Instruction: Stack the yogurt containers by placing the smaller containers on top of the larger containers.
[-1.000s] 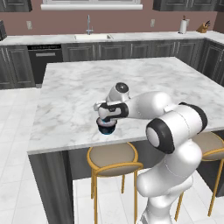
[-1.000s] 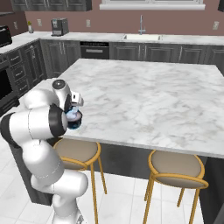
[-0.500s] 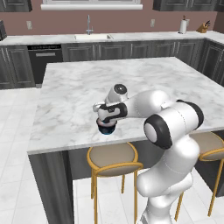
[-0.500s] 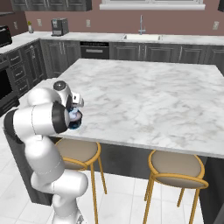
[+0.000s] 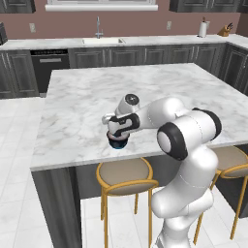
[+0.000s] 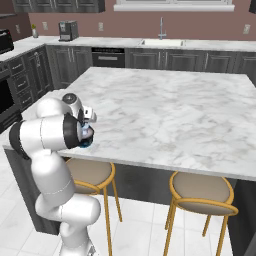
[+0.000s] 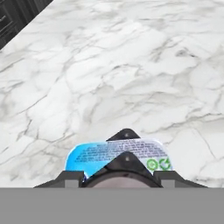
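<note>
My gripper (image 5: 117,137) hangs low over the marble island, close to its front edge. In the hand view its jaws stand one beyond and one before the translucent light-blue cup (image 7: 117,152), whose printed lid faces up; they look shut on it. The cup's blue side shows under the hand (image 5: 117,144) and beside my forearm (image 6: 88,136). A dark-rimmed pale round shape (image 7: 123,180) sits at the bottom of the hand view, right against the blue cup; I cannot tell which cup it is. Whether the blue cup rests on the counter is hidden.
The marble island top (image 5: 145,87) stretches wide beyond the gripper. Two round stools (image 5: 124,173) (image 6: 202,192) stand under the front edge. A sink with a tap (image 5: 99,35) and dark cabinets line the back wall.
The gripper and the blue cup stay in the same spot. Only the arm's elbow has shifted slightly.
</note>
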